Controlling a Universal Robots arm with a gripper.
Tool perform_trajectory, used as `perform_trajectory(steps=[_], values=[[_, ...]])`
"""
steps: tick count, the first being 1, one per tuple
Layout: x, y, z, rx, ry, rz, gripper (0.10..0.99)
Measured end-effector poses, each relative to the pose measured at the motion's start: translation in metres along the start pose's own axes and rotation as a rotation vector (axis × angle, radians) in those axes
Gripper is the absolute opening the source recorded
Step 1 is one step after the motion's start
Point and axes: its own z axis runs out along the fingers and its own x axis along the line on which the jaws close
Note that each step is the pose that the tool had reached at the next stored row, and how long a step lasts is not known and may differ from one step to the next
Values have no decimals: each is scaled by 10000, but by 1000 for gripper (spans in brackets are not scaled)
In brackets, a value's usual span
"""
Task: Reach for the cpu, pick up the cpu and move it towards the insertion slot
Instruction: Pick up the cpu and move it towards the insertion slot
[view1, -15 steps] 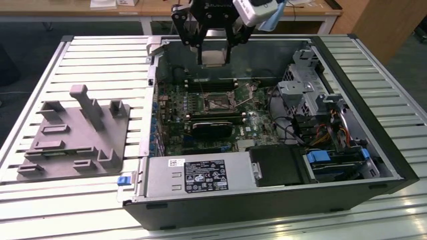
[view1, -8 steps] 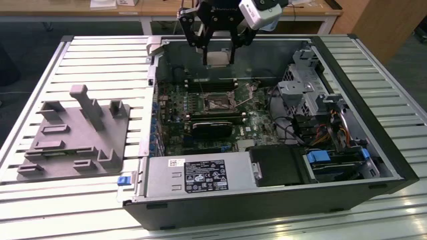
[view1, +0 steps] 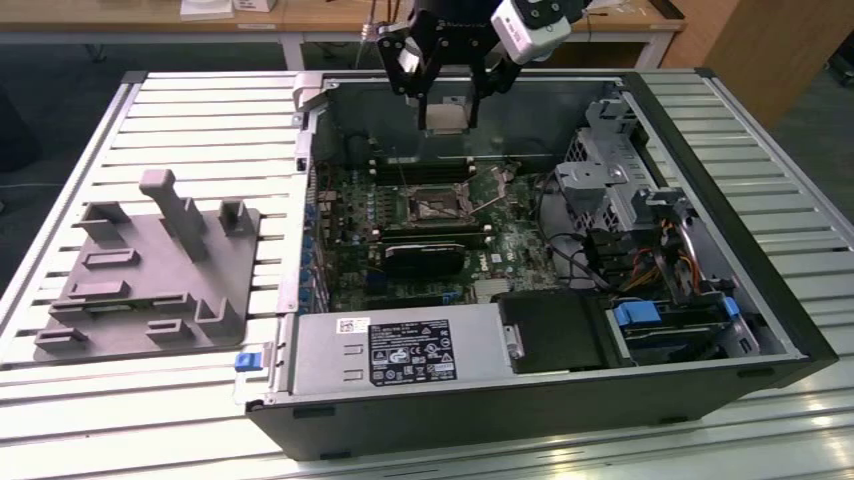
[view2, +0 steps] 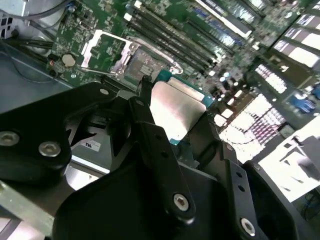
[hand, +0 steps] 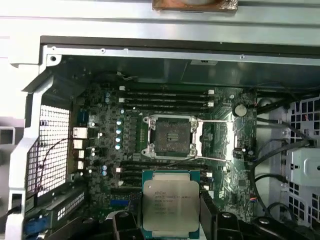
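1. The gripper (view1: 446, 100) hangs over the far wall of the open computer case (view1: 534, 400), its black fingers (view2: 150, 135) clamped on the cpu (view1: 447, 117).
2. The cpu is in the air, clear of the motherboard (view1: 521, 255), its silvery face plain in both wrist views (hand: 171, 202).
3. The insertion slot (view1: 434, 205) lies on the board below and nearer than the chip, its metal frame open around a dark centre; a thin lever stands beside it in the first wrist view.
4. A grey plastic block (view1: 147, 275) with upright posts sits on the slatted table (view1: 80, 400), well to the exterior view's left of the case.
5. A power supply (view1: 394, 355) fills the case's near edge.
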Motion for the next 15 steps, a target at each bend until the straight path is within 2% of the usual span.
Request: perform_trajectory(steps=[8,15], values=[[-70,195,144,2,21,0,541],[-160,309,253,14,46,1,541]])
